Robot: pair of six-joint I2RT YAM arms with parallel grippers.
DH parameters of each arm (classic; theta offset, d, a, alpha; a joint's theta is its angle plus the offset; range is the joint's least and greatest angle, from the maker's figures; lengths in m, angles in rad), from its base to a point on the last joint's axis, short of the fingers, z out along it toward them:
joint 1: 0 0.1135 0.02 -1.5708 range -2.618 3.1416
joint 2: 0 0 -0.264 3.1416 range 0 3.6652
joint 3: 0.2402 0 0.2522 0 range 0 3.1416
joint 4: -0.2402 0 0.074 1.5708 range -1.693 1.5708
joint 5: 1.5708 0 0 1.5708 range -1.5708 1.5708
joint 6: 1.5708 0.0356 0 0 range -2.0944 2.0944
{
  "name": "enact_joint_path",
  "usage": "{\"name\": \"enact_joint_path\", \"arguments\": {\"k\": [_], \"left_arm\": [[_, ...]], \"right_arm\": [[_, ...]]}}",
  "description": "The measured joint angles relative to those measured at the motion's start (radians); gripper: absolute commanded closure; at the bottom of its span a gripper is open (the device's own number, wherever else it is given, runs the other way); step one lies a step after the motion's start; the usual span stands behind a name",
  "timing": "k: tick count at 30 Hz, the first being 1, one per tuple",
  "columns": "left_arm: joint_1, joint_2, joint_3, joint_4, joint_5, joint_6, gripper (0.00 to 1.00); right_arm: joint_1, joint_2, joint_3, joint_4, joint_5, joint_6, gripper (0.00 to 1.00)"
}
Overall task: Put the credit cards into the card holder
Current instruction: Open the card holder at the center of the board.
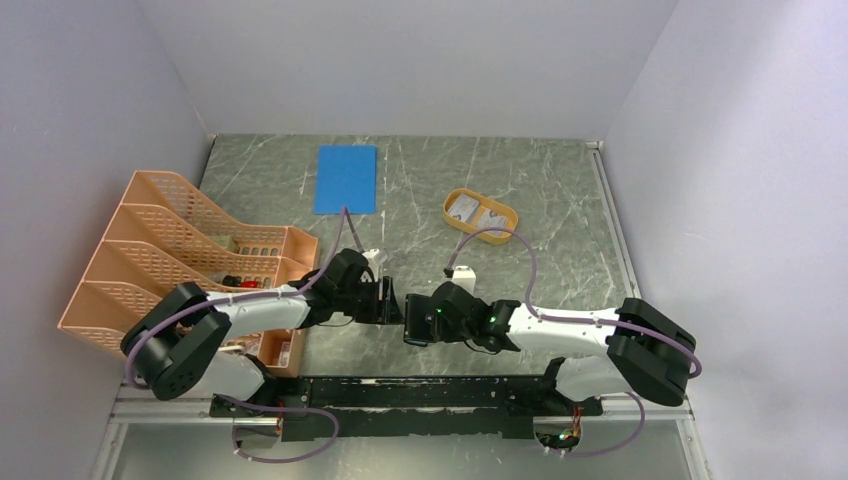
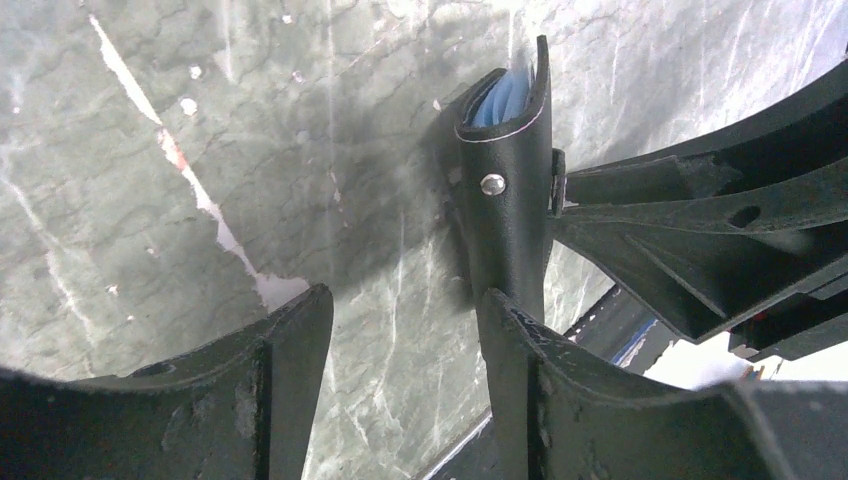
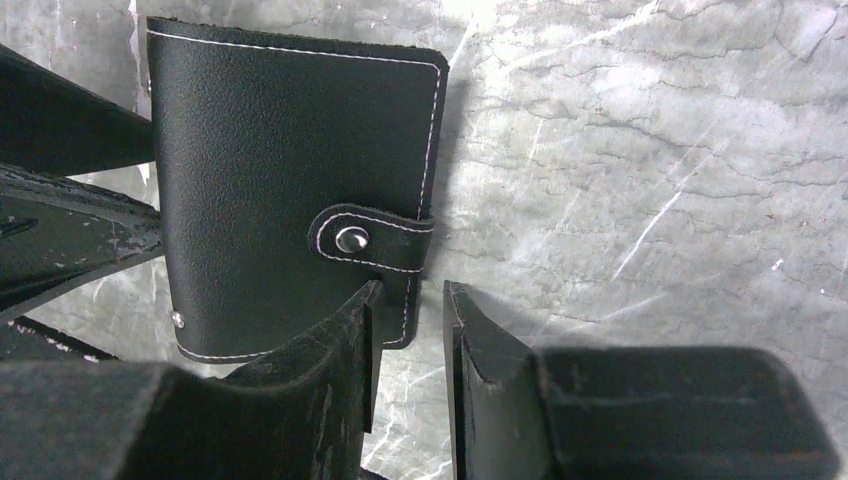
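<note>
Grey marbled tabletop point(image 1: 560, 190), and the biggest things over it are the left arm point(image 1: 250, 310) and the right arm point(image 1: 560, 330). Both are folded low and reach inward, so their wrists meet nose to nose at the near middle.

My read on why: the card holder point(image 3: 270, 170) sits right between them and it's buttoned shut, so nothing goes in until someone pops it. It's up on edge rather than lying flat. The left wrist view catches it edge-on with bluish pockets peeking out of one end, while the right wrist view gets its whole black face. That gives each arm a different side to work.

The orange oval tray point(image 1: 512, 220) is farther back and a bit right, well apart from the holder. The credit cards point(image 1: 467, 207) are lying in it, so I'd say loading hasn't started.

Smallest bit is the snap tab point(image 3: 375, 238), fastened round the holder's free edge. The right jaws are drawn nearly together with a thin gap, sitting at that edge just below the tab. Can't tell if they actually pinch anything.

The left jaws are spread wide, with the holder up against one finger and the other finger well apart. So no clamp there, more of a backstop I think.
</note>
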Motion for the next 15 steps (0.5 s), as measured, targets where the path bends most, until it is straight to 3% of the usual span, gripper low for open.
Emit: {"name": "enact_joint_path", "arguments": {"k": [9,15], "left_arm": [[0.0,0.013,-0.004,0.047,0.033,-0.009,0.36],[0.0,-0.091,-0.007,-0.008,-0.023,-0.023,0.33]], "right_arm": [[-0.005,0.0,0.0,0.0,-0.006,-0.008,0.7],[-0.006,0.0,0.0,0.001,-0.007,-0.012,0.7]]}}
